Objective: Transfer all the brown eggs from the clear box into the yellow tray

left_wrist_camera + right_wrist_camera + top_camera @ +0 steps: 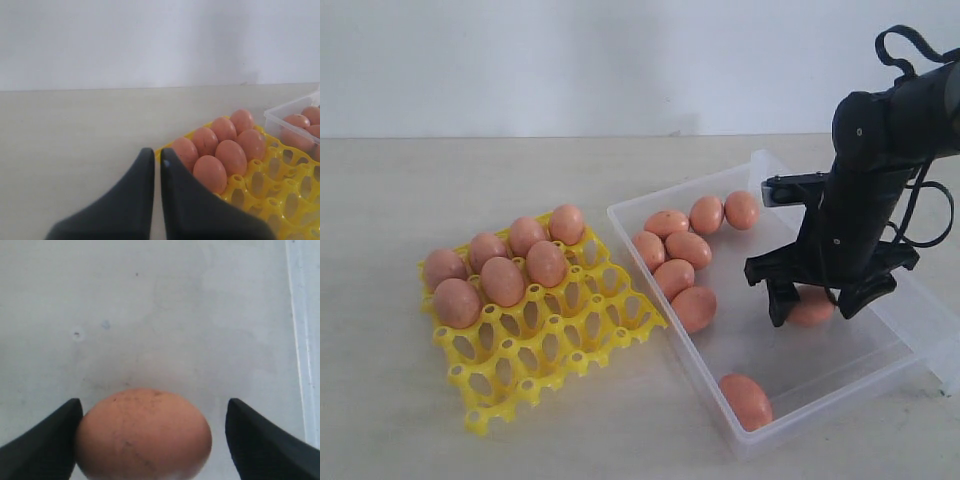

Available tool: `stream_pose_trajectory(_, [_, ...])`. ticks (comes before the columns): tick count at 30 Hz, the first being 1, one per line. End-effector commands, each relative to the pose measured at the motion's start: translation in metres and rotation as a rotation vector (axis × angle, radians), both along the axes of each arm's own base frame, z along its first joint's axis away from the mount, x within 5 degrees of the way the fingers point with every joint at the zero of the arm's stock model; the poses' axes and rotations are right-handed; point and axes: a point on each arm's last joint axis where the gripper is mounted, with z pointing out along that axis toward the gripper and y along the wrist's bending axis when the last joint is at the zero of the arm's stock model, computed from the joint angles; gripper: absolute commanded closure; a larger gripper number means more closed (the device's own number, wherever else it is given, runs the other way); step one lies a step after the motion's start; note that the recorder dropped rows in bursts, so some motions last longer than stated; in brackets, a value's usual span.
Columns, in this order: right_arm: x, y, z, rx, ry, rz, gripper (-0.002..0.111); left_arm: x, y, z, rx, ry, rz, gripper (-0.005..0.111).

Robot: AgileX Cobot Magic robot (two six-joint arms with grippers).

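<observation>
Currently we are seeing the right gripper (813,312) hanging spread wide inside the clear box (765,345). Its jaws are straddling one brown egg (145,432) that is lying on the box floor toward the right side. Nothing is being grasped. In the right wrist view one finger (45,440) is seemingly touching the shell, while the other is standing clear of it.

Risks we are noting:
- Off-centre closing: the touching finger could be shoving the egg sideways before the other one is meeting it, so the egg is rolling out of the grip.
- Smooth oval shell: too light a squeeze is risking a slip on the lift, and too hard a squeeze is risking a crack.
- The carry is having to clear the box wall and the cluster of eggs on the tray side; a low path could be knocking them.
- Filled cups are sitting beside empty ones in the yellow tray (560,330); a careless drop could be bumping a seated egg.

The left gripper (157,165) is not appearing in the exterior view. Its jaws are pinched almost together, holding nothing, with the desk (470,180) and the tray's filled end ahead of it.

Counts we are logging:
- Tray: seven eggs.
- Box: nine eggs, with seven clustered, one between the jaws and one alone at the front corner.
- Total: sixteen eggs, one box, one tray.
</observation>
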Motion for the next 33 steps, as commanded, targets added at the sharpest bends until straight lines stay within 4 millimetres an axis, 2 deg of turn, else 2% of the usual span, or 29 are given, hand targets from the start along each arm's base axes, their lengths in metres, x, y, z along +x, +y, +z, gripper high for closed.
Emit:
stream_pose_trajectory(1, [0.004,-0.001,0.001,-0.003,-0.046,0.014,0.038,0.0,0.0,0.0,-0.004,-0.007,0.002,0.103])
stream_pose_trajectory(6, [0.005,-0.001,0.001,-0.016,-0.059,0.172,0.038,0.0,0.0,0.0,-0.004,-0.007,0.002,0.103])
stream_pose_trajectory(8, [0.004,-0.001,0.001,-0.029,-0.058,0.319,0.038,0.0,0.0,0.0,-0.004,-0.007,0.002,0.103])
stream_pose_trajectory(13, [0.004,-0.001,0.001,-0.04,-0.058,0.463,0.038,0.0,0.0,0.0,-0.004,-0.007,0.002,0.103])
stream_pose_trajectory(22, [0.001,0.01,0.002,0.11,-0.035,0.186,0.038,0.0,0.0,0.0,-0.004,-0.007,0.002,0.103])
stream_pose_trajectory(28, [0.002,0.011,0.002,0.126,-0.019,0.016,0.038,0.0,0.0,0.0,-0.004,-0.007,0.002,0.103])
stream_pose_trajectory(33, [0.009,0.011,0.003,0.142,-0.087,-0.134,0.041,0.0,0.0,0.0,-0.004,-0.007,0.002,0.103])
